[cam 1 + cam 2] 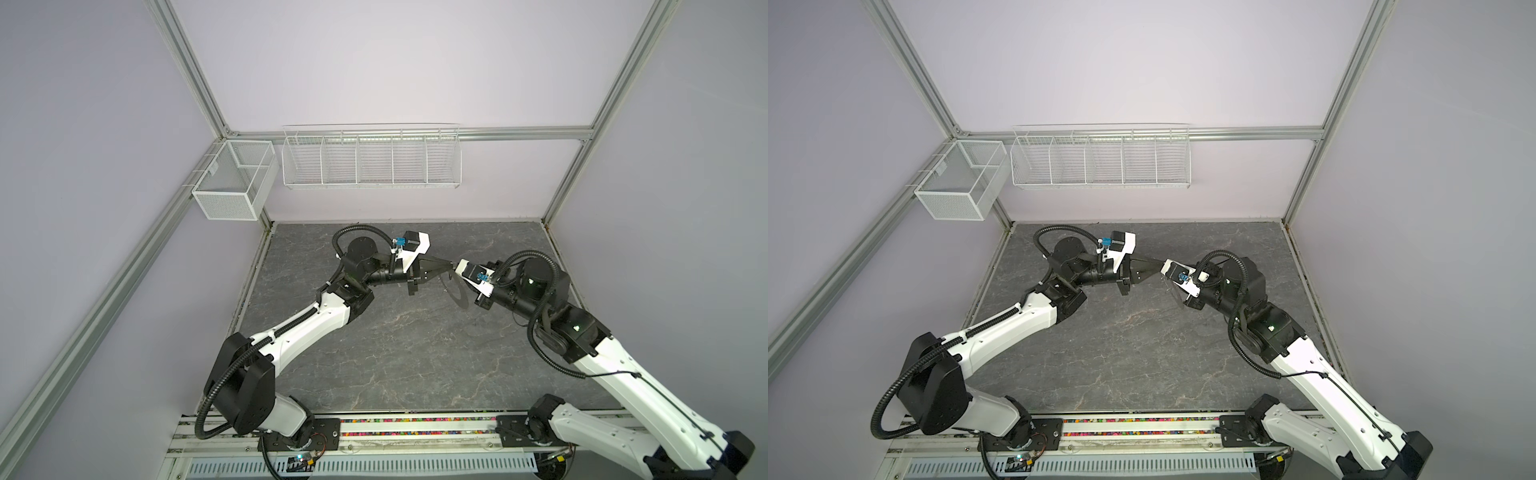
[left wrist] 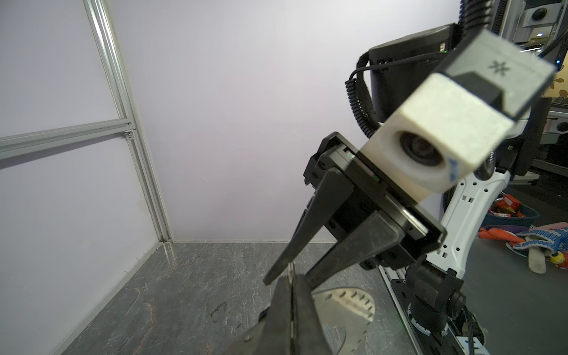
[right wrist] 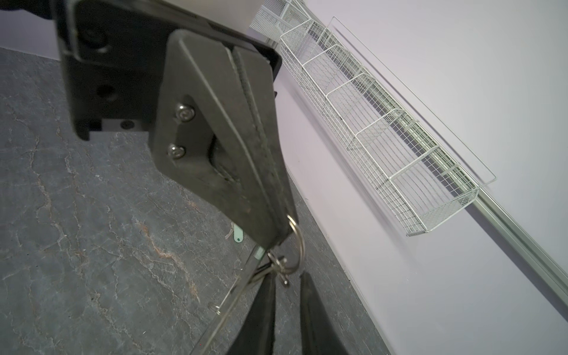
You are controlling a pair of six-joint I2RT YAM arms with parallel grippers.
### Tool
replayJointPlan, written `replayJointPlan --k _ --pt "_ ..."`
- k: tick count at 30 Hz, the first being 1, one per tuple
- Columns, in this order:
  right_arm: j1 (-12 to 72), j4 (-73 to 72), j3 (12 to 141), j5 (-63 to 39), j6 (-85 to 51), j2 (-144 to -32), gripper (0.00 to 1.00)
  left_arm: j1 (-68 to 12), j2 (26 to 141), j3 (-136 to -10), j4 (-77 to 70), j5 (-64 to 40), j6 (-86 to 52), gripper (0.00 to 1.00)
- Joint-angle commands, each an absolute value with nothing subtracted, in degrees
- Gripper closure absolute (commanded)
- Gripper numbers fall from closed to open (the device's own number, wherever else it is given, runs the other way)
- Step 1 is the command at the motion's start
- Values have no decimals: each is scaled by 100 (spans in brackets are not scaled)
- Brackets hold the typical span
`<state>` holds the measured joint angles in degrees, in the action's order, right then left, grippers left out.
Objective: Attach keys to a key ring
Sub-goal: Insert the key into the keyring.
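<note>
— Over by the ring (image 1: 456, 296), what is the left end effector (image 1: 448, 263) doing?

— It's clamped tight on a small wire loop (image 3: 297, 242), just beside the ring's upper rim. A tiny silvery key (image 3: 282, 270) dangles from that loop.

— And the right end effector (image 3: 287, 277)?

— It's nearly tip to tip with the left one, also at the ring's upper rim. Its fingers (image 2: 282, 258) stand a narrow gap apart, and the dangling key sits right at the mouth of that gap. I can't see them pinching anything.

— Is the ring lying flat on the desk (image 1: 395, 353)?

— No, it's tilted. In both top views it reads as a slim dark oval, and from the right wrist it's edge-on, just a thin line. Its lower edge is well clear of the desk. I can't tell whether it hangs from the loop.

— Any other key about?

— Yes, one with a pale green tag (image 3: 238, 236). It lies flat on the desk, apart from the ring and from both end effectors.
</note>
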<state>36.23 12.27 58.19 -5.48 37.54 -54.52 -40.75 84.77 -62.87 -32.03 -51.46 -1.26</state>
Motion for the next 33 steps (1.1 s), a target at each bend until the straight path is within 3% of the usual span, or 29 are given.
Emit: replayJointPlan --k 1,6,22,33 --pt "3593 1257 5919 -768 3902 -5442 85 -4043 8522 -6486 -3211 -5135 -62 100" --pt "3593 1420 5924 -791 3944 -5527 93 -4043 8506 -6495 -3273 -4909 -22 100" --pt "3965 950 5715 -293 3852 -5756 93 -4056 8458 -6348 -3418 -3953 59 100" --pt "3935 914 5679 475 3482 -5568 93 -4061 8349 -6351 -2887 -3959 479 100"
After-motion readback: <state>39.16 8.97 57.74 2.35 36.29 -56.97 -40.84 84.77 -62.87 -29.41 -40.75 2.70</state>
